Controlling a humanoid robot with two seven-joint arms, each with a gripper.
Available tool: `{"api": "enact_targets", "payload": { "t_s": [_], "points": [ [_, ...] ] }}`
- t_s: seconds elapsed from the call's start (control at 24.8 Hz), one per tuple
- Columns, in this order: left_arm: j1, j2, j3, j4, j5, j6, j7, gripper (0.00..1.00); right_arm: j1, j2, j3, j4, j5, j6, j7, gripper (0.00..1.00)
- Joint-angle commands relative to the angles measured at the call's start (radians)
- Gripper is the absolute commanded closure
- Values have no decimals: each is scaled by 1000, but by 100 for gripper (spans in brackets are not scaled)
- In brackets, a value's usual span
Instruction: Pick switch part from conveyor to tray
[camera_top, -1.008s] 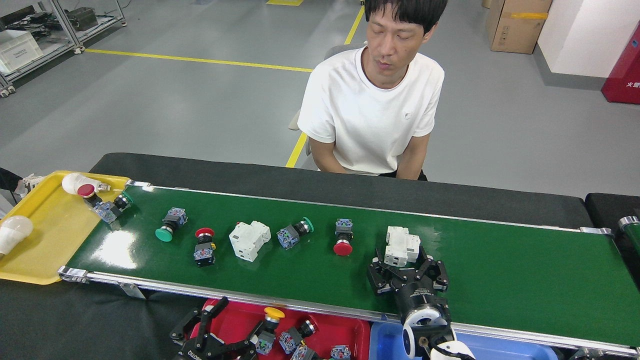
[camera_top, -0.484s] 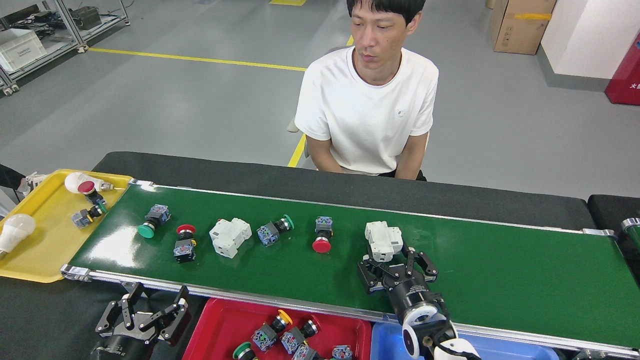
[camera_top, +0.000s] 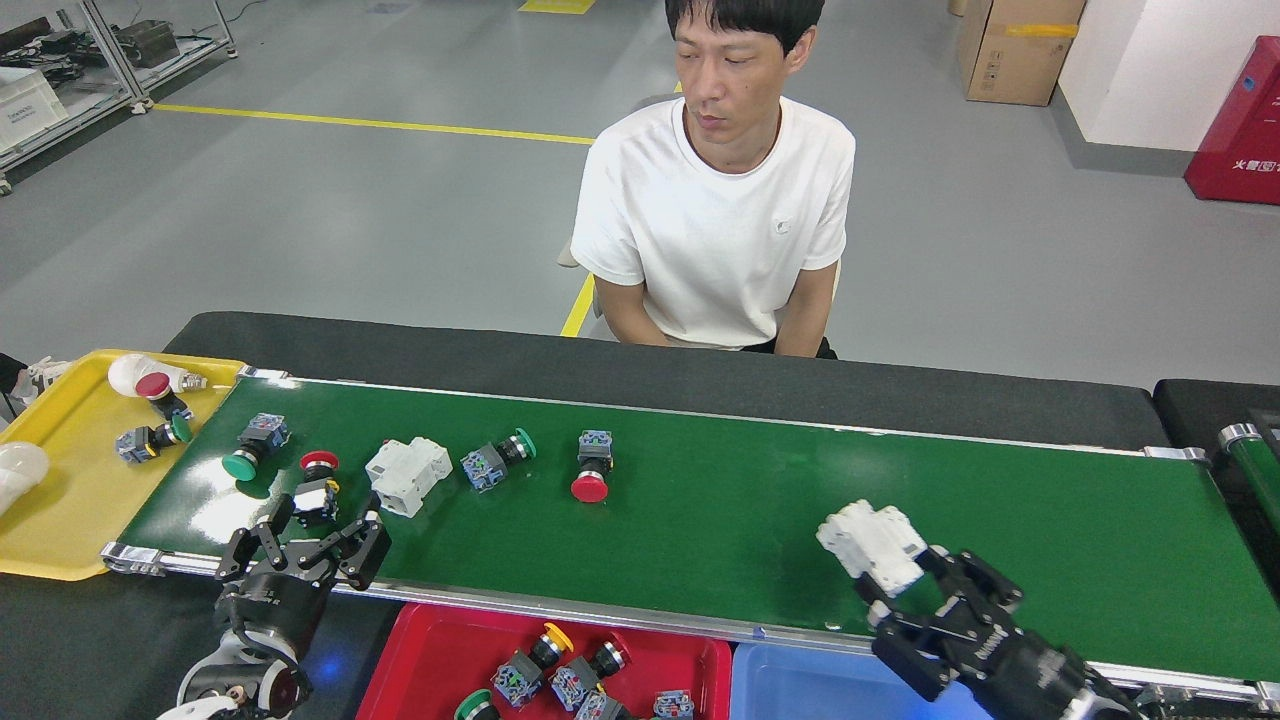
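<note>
Step in hand: carrying. The right gripper at the lower right of the frame has its fingers closed on a white switch block, which appears lifted clear of the belt.
Right gripper: clamped on the block's lower end, most of the white body sticking out up and left of the fingers.
Left gripper: at the lower left, fingers spread wide and holding nothing, over the near rail just below the red-capped button.
Conveyor: dark green belt across the middle of the frame; a second white block, a green-capped button, another green one and a red one lie on its left half.
Trays: a red tray at the bottom centre already holds push buttons; a blue tray sits just right of it, below the carried block, and looks empty in the part shown. A yellow tray at the far left holds bulbs and buttons.
Next move, as a judgement: bring the block back over the near rail and down above the blue tray, then open the fingers; the hold is near one end, so the block may tilt.
Person: seated beyond the belt, hands out of sight.
</note>
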Motion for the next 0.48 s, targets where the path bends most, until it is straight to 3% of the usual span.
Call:
{"api": "enact_targets", "payload": {
  "t_s": [0.0,0.16,0.32,0.36,0.44],
  "points": [
    [-49,28,-2,82,-12,29,48,0,35,9,-23,-14,-9,-18,-4,67],
    [-109,72,-59,204,-9,89,70,3,73,8,-20,-18,-9,-18,9,67],
    [-126,97,-58,243,-2,100,72,15,119,6,-18,-24,-11,-18,32,67],
    [-126,104,-56,247,0,100,72,20,130,5,-20,-37,-12,-18,32,67],
    [-128,123,-52,271,3,90,72,44,141,5,-20,-46,-12,-18,47,67]
  ]
}}
